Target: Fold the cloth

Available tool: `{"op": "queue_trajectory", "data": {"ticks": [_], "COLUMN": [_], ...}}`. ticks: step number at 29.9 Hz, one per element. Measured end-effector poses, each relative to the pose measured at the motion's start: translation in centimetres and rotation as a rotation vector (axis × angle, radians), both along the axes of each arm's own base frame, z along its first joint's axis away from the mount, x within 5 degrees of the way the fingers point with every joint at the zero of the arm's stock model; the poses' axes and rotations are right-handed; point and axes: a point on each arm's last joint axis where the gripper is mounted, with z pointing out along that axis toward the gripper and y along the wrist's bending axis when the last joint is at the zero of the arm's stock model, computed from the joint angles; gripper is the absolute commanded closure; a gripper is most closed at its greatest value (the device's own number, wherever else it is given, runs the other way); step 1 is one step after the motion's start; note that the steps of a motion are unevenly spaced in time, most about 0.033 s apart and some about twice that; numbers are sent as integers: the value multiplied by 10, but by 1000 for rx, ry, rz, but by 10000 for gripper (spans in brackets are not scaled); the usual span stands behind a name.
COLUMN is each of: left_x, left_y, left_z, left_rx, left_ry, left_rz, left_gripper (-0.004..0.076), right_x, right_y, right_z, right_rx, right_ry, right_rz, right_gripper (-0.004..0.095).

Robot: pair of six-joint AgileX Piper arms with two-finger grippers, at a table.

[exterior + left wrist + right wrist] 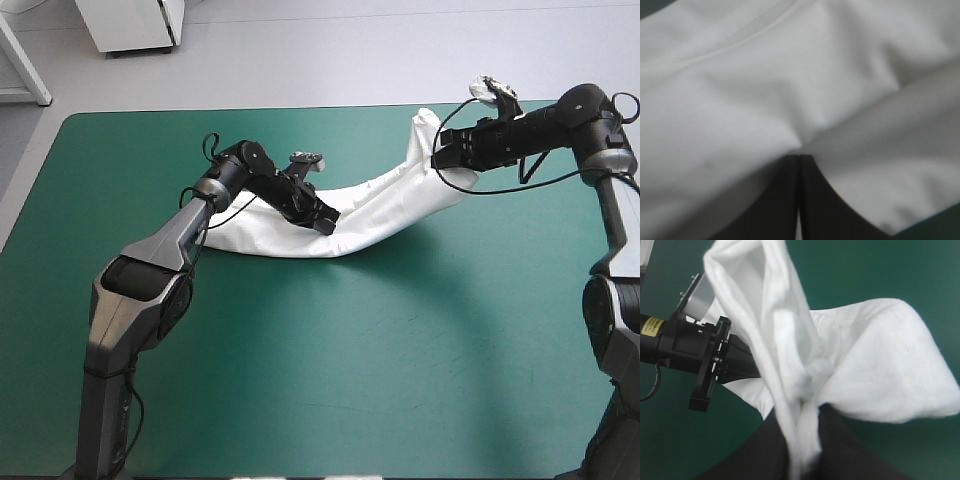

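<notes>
The white T-shirt (385,205) stretches as a long band across the teal-green table, sagging between both arms. My left gripper (328,222) is shut on the T-shirt near its lower left part; in the left wrist view the black fingers meet in a point (799,162) pinching the white T-shirt (790,90), a seam running across it. My right gripper (440,155) holds the band's raised far end. In the right wrist view the T-shirt (790,370) hangs pinched between the closed fingers (802,440), and the left gripper (737,362) shows beyond, against the cloth.
The teal-green cover (350,380) lies bare in front of the shirt toward the near edge. A white cabinet (135,22) stands beyond the table's far left edge.
</notes>
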Motion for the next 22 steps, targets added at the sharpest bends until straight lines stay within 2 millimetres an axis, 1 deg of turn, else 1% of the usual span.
{"op": "queue_trajectory", "data": {"ticks": [6,8,10,14,15,17,18,20,22], "left_x": [1,1,3,14,17,19,20,20,17], "left_y": [-1,0,3,11,14,18,21,28,38], "left_z": [1,4,11,40,52,70,85,105,130], "left_rx": [-8,-2,4,-22,-34,-45,-51,-48,-46], "left_ry": [3,15,14,-60,-95,-149,-192,-248,-304], "left_rz": [-1,-1,-8,25,36,45,53,75,103], "left_gripper": [733,733,733,733,733,733,733,733,733], "right_x": [-1,-1,-1,-1,0,-1,-1,-1,-2], "right_y": [2,3,3,3,3,5,8,15,29], "right_z": [1,2,4,10,10,10,10,10,11], "right_rx": [1,1,-1,-1,1,1,-3,-6,-7], "right_ry": [-2,-5,-14,-30,-30,-28,-31,-35,-45], "right_rz": [6,7,7,7,6,10,13,26,48], "right_gripper": [913,913,913,913,913,913,913,913,913]}}
